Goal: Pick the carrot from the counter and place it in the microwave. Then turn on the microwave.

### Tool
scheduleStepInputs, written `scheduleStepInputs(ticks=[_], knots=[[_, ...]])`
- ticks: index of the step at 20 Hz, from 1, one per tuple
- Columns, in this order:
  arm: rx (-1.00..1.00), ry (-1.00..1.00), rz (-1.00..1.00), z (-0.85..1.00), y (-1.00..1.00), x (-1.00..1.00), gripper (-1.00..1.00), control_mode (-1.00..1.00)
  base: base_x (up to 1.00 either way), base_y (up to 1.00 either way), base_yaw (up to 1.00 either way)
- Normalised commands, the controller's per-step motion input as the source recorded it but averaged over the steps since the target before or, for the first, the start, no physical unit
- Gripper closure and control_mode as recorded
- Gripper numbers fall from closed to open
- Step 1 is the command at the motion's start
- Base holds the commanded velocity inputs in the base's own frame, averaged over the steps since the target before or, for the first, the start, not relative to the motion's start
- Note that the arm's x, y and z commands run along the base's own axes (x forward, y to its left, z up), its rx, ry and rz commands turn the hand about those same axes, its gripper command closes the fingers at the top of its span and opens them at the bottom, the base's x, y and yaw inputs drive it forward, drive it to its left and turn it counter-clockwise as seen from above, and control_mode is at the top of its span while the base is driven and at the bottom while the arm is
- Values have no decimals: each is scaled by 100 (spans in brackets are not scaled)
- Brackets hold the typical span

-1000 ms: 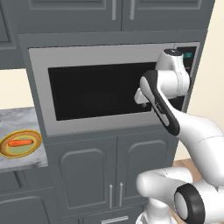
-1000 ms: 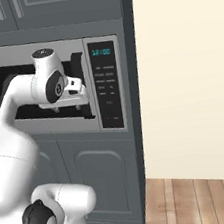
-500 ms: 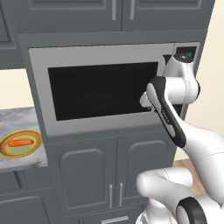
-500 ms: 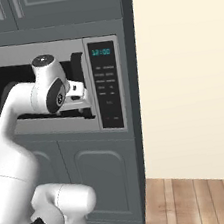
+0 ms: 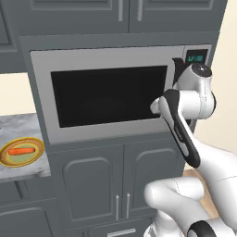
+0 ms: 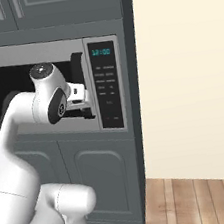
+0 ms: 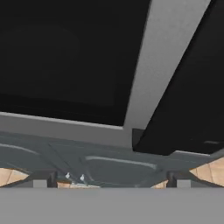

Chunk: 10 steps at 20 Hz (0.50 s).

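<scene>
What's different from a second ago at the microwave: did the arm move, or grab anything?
The arm's wrist and gripper have shifted rightward across the microwave front, closing on the dark bar handle beside the keypad. The jaws are open and hold nothing. The door looks shut as before, and the carrot lies unmoved on its plate on the counter.

grey marble counter at far left; yellow-rimmed plate rests on it, carrot lying on plate.
</scene>
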Motion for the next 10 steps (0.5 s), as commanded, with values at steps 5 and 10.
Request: scheduleStepInputs(ticks=[5, 10], knots=[[0, -13, 0, 0, -9, 0, -100, -100, 0, 0, 0], [0, -10, 0, 1, -10, 0, -100, -100, 0, 0, 0]])
